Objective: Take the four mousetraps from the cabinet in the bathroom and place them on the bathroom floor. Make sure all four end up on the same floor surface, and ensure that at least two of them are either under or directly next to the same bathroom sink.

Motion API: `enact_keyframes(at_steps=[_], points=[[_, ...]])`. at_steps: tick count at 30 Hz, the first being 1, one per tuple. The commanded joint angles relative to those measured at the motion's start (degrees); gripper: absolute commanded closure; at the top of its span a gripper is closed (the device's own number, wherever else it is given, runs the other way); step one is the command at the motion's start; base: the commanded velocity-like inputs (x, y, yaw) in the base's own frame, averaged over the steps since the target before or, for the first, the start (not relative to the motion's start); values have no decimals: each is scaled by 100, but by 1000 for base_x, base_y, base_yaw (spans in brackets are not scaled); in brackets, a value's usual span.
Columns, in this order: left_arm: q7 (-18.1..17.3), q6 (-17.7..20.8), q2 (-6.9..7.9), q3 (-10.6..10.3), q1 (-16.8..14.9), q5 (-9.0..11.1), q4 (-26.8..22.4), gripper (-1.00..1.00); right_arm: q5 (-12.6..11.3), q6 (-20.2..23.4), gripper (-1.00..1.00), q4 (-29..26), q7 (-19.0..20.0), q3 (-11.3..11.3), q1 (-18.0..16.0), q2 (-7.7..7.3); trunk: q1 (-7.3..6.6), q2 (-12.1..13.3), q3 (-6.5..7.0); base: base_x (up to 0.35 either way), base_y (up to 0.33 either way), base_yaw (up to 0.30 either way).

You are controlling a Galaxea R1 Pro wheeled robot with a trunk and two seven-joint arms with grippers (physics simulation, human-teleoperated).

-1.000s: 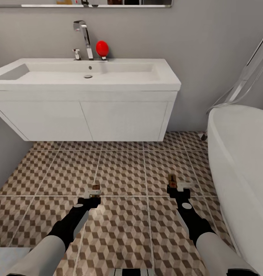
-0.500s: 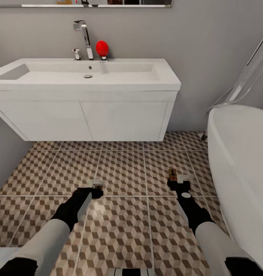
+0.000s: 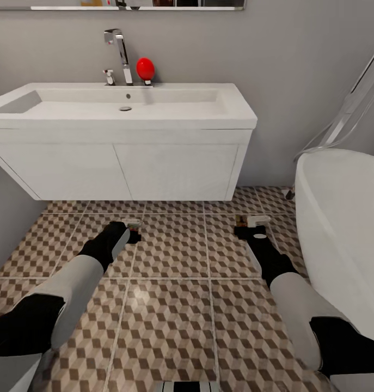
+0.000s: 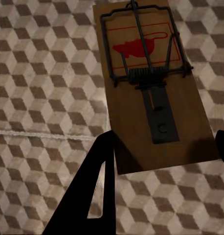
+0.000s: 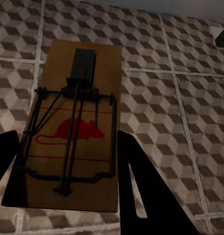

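My left gripper point(image 3: 130, 231) is shut on a mousetrap point(image 4: 150, 88), a tan board with dark wire and a red mouse mark. My right gripper point(image 3: 249, 224) is shut on a second mousetrap point(image 5: 77, 132) of the same kind. Both traps hang low over the bathroom floor point(image 3: 170, 261), a cube-patterned tile, just in front of the white bathroom sink point(image 3: 127, 106). The left trap point(image 3: 133, 222) is near the middle of the sink unit's front, the right trap point(image 3: 240, 220) below its right corner. In the wrist views, black fingers point(image 4: 95, 196) point(image 5: 141, 186) flank each board. The cabinet is in view.
The sink sits on a white wall-hung vanity point(image 3: 127, 169) with a gap beneath it. A chrome tap point(image 3: 120, 54) and a red ball point(image 3: 145, 68) stand at its back. A white bathtub point(image 3: 344, 228) fills the right side, close to my right arm. A grey wall point(image 3: 7, 218) closes the left.
Both arms have stretched forward toward the vanity, carrying their mousetraps from mid-floor to the tiles just in front of it. The camera has not moved.
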Motion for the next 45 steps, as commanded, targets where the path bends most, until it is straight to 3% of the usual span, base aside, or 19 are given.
enact_keyframes(at_steps=[1, 5, 10, 17, 22, 34, 45], points=[[79, 51, 18, -39, -20, 59, 33, 100, 48, 121, 100, -10, 7, -15, -57, 53, -1, -1, -4, 0, 0, 0], [118, 53, 74, -37, -48, 78, 452, 100, 48, 245, 100, -2, 8, 4, -136, 265, -1, -1, -4, 0, 0, 0], [60, 37, 31, -54, -55, 106, 558, 100, 41, 250, 100, 32, 12, 10, -144, 332, -1, -1, -4, 0, 0, 0], [-56, 71, -27, -74, -14, 124, -346, 100, 47, 248, 100, -10, 6, 3, -143, 322, -1, -1, -4, 0, 0, 0], [-55, 86, -14, -79, 149, 121, -603, 100, 48, 224, 100, -50, 2, 3, -143, 325, -1, -1, -4, 0, 0, 0], [-55, 86, -35, -81, 191, 114, -696, 100, 47, -143, 100, -7, 7, 9, -132, 326, 263, -483, -297, 0, 0, 0], [-55, 207, -17, -81, 191, 110, -1551, 100, 48, -180, 100, 3, 9, 11, -134, 337, 505, -924, -594, 0, 0, 0]])
